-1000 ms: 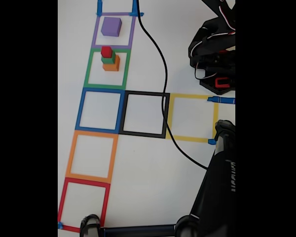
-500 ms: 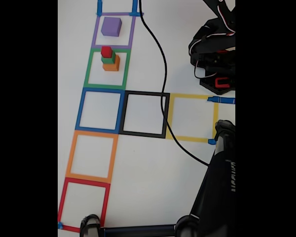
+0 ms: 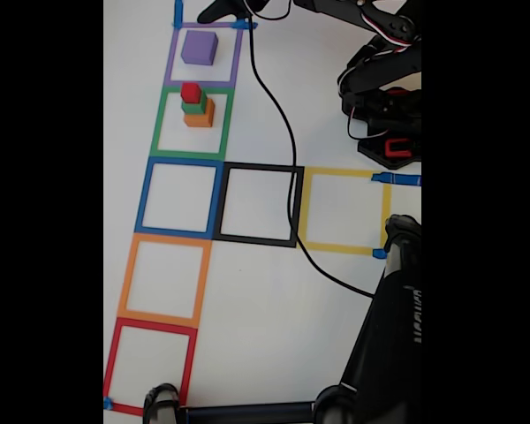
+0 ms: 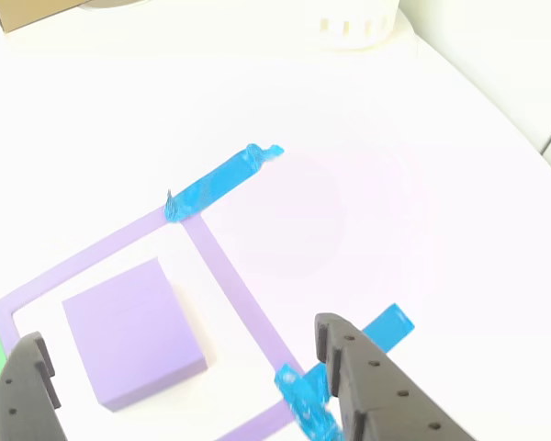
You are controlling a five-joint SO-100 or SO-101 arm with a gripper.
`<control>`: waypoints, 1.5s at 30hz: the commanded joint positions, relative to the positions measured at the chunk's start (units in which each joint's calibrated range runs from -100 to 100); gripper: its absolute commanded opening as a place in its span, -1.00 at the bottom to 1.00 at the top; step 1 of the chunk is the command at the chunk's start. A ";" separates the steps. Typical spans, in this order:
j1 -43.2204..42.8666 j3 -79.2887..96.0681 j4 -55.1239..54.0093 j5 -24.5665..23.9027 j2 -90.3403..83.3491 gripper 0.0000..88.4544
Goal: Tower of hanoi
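In the fixed view the purple cube (image 3: 199, 48) sits alone inside the purple tape square at the top. Just below it, in the green tape square, the red cube (image 3: 191, 92) tops the green cube (image 3: 193, 107), which rests on the orange cube (image 3: 200, 114). My gripper (image 3: 217, 11) reaches in from the top edge, just above and right of the purple cube. In the other view the gripper (image 4: 182, 335) stands open above the table. The purple cube (image 4: 133, 331) lies below the gap, nearer the left finger (image 4: 26, 390). Nothing is held.
Blue (image 3: 178, 197), black (image 3: 258, 204), yellow (image 3: 344, 210), orange (image 3: 163, 278) and red (image 3: 150, 365) tape squares lie empty. A black cable (image 3: 291, 146) runs down across the black square. The arm base (image 3: 384, 106) stands at the right, and a dark stand (image 3: 384, 344) fills the bottom right.
The arm has swung in along the top edge, bringing the gripper near the purple square. The cable has shifted with it. The cubes have not moved.
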 commanded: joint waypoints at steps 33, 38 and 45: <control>-6.92 3.46 -62.97 0.00 46.57 -0.15; -8.74 3.64 -63.78 0.00 47.21 -0.15; -8.93 3.00 -64.50 0.00 48.75 -0.19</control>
